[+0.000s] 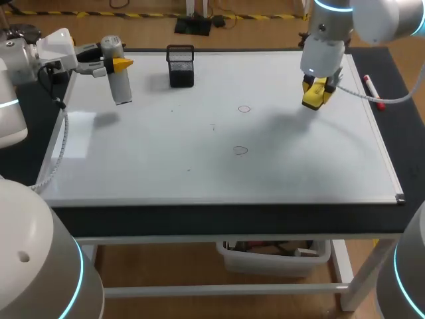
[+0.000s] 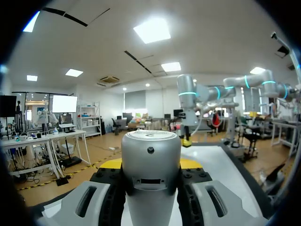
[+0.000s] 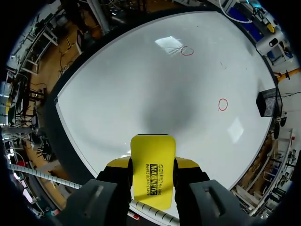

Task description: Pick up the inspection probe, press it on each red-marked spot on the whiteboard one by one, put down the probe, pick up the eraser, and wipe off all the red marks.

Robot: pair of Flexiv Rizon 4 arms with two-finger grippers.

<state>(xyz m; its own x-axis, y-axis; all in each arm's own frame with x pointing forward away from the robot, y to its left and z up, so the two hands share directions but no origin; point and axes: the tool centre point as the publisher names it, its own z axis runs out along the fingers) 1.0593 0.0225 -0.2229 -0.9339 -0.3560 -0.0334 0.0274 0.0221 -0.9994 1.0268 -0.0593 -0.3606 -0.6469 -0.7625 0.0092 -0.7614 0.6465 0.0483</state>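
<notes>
My left gripper [image 1: 117,64] is shut on the inspection probe [image 1: 119,83], a grey-white cylinder that hangs above the far left corner of the whiteboard [image 1: 166,153]. In the left wrist view the probe [image 2: 150,179] stands between the yellow-tipped fingers. My right gripper [image 1: 320,88] is shut on the yellow eraser [image 1: 312,100] over the board's far right part; the eraser [image 3: 153,172] sits between its fingers above the board [image 3: 131,84]. Two small red rings are drawn mid-board: one farther [image 1: 244,109], [image 3: 223,104] and one nearer [image 1: 240,150], [image 3: 187,51].
A black mesh holder [image 1: 180,65], [image 3: 269,101] stands at the board's far edge, right of the probe. A red marker [image 1: 372,91] lies off the board's right edge. A faint dark speck [image 1: 213,126] shows near the middle.
</notes>
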